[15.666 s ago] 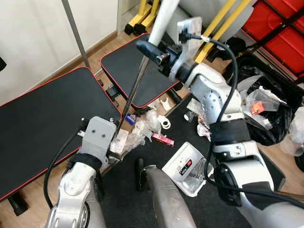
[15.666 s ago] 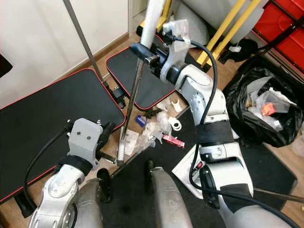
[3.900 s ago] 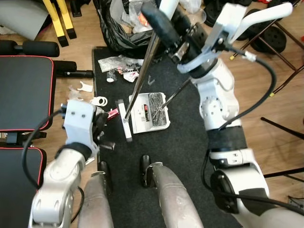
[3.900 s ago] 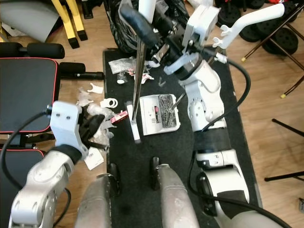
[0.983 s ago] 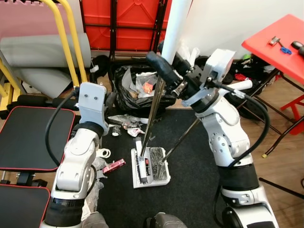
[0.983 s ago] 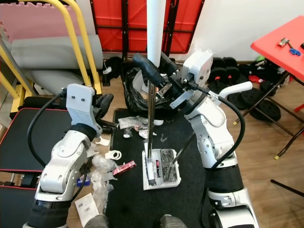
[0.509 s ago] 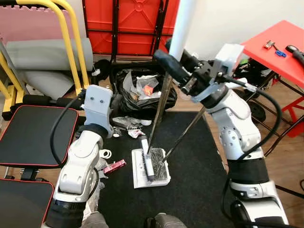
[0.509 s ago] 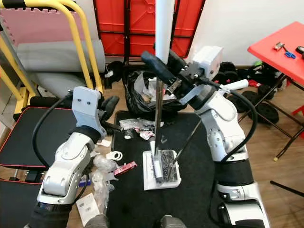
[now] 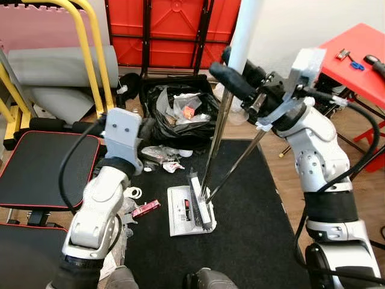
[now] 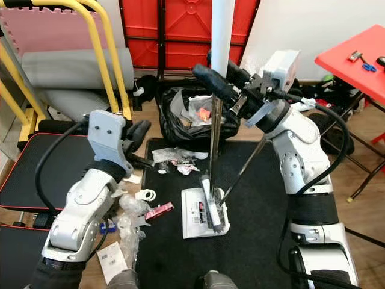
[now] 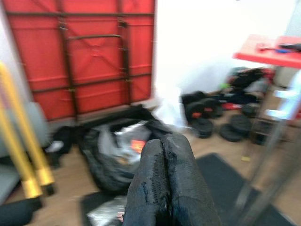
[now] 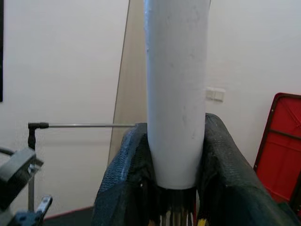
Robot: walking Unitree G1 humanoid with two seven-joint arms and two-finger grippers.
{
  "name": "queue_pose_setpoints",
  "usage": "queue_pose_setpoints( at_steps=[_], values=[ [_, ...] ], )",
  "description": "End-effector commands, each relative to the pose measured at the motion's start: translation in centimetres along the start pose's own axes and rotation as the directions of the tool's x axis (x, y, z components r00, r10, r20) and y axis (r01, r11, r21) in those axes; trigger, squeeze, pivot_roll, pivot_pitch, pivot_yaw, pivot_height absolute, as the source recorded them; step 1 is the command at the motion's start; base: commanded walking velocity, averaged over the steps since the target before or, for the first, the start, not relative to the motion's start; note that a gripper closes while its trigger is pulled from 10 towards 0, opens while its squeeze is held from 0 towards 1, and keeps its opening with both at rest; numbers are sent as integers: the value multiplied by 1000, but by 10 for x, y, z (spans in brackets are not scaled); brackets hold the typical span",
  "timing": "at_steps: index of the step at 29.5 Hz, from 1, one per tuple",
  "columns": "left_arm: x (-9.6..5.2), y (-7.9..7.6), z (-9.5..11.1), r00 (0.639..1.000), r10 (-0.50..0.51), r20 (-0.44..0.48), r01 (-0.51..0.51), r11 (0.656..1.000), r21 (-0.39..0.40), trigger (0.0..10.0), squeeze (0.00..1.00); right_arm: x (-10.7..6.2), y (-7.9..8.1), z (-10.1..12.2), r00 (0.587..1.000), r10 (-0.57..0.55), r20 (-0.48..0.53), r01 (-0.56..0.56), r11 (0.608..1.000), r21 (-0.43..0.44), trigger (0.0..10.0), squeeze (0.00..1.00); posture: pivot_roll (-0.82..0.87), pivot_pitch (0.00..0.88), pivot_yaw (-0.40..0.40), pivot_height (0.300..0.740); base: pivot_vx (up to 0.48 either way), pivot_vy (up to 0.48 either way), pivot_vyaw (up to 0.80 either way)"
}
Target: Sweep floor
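Long-handled broom with white upper grip and thin metal shaft point(image 10: 215, 129): stands nearly upright, its dark bristle head point(image 10: 212, 209) resting in the white flat dustpan point(image 10: 194, 220). The dustpan lies on the black floor mat point(image 10: 258, 211), and a second thin metal rod slants up from it toward the right arm.

Right gripper point(image 10: 224, 81): raised above the mat, its black fingers point(image 12: 127, 165) closed on either side of the broom's white grip, holding it.

Left gripper point(image 10: 137, 133): held out to the left of the broom, apart from it, its fingers point(image 11: 164, 183) pressed together on nothing.

Black rubbish bag holding crumpled waste point(image 10: 186, 117): open, on the wooden floor just beyond the mat's far edge.

Scattered plastic wrappers and small white scraps point(image 10: 171, 159): on the mat's far left corner and the floor beside it.
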State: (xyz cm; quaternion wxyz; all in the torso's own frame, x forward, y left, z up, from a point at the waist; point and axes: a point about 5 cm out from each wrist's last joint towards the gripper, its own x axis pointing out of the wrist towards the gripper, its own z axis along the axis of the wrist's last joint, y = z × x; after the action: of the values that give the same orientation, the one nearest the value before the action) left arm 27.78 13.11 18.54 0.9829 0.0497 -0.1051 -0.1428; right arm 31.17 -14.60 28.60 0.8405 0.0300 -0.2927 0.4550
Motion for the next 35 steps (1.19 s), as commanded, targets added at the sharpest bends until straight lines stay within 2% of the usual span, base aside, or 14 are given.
queue_pose_setpoints(
  at_steps=[1,2,5,6,7,8,13,16,18,22,25,28,31,35],
  values=[
    [-4,-15,-1,974,-226,-4,225,974,-29,10000,361,1,-3,12,998,8,68,-9,1000,5,10000,0,-89,119,-164,740,0,0,0],
    [-6,-14,0,968,-252,2,251,966,-67,10000,1000,-2,-5,16,995,8,100,-13,999,48,10000,0,-88,123,-164,740,0,0,0],
    [-8,-14,1,962,-273,11,273,958,-93,10000,1000,-4,-8,19,992,11,122,-21,996,82,10000,0,-89,124,-166,740,0,0,0],
    [-11,-16,7,943,-332,33,333,936,-111,10000,1000,-7,-11,22,990,22,143,-39,992,122,10000,0,-89,125,-167,740,0,0,0],
    [-11,-16,7,943,-332,33,333,936,-111,10000,1000,-7,-11,22,990,22,143,-39,992,122,10000,0,-89,125,-167,740,0,0,0],
    [-13,-18,12,921,-385,54,389,913,-124,10000,1000,-9,-14,24,987,35,158,-60,986,157,10000,0,-89,125,-168,740,0,0,0],
    [-13,-23,21,892,-443,95,452,881,-142,10000,1000,-9,-16,24,984,68,163,-100,976,196,10000,0,-89,125,-169,740,0,0,0],
    [-11,-37,43,840,-512,182,538,828,-157,10000,1000,-5,-11,16,980,137,142,-167,958,231,10000,0,-88,125,-170,740,0,0,0],
    [-11,-42,48,820,-537,197,567,810,-150,10000,1000,-3,-9,15,979,152,139,-182,954,237,10000,0,-87,127,-172,740,0,0,0],
    [-13,-47,50,800,-568,193,595,792,-135,10000,1000,2,-8,16,977,163,140,-192,955,228,10000,0,-87,127,-172,740,0,0,0],
    [-14,-51,45,791,-592,155,609,785,-112,10000,1000,7,-6,17,976,156,152,-187,958,217,10000,0,-87,128,-170,740,0,0,0],
    [-14,-55,31,804,-588,86,595,799,-90,10000,1000,17,-1,19,975,147,169,-179,964,196,10000,0,-87,129,-166,740,0,0,0],
    [-14,-57,28,810,-582,75,587,804,-94,10000,1000,20,0,20,974,141,175,-174,967,189,10000,0,-88,130,-165,740,0,0,0],
    [-11,-63,24,825,-561,68,565,816,-125,10000,1000,33,4,28,974,120,192,-151,976,158,10000,0,-91,131,-164,740,0,0,0]
  ],
)
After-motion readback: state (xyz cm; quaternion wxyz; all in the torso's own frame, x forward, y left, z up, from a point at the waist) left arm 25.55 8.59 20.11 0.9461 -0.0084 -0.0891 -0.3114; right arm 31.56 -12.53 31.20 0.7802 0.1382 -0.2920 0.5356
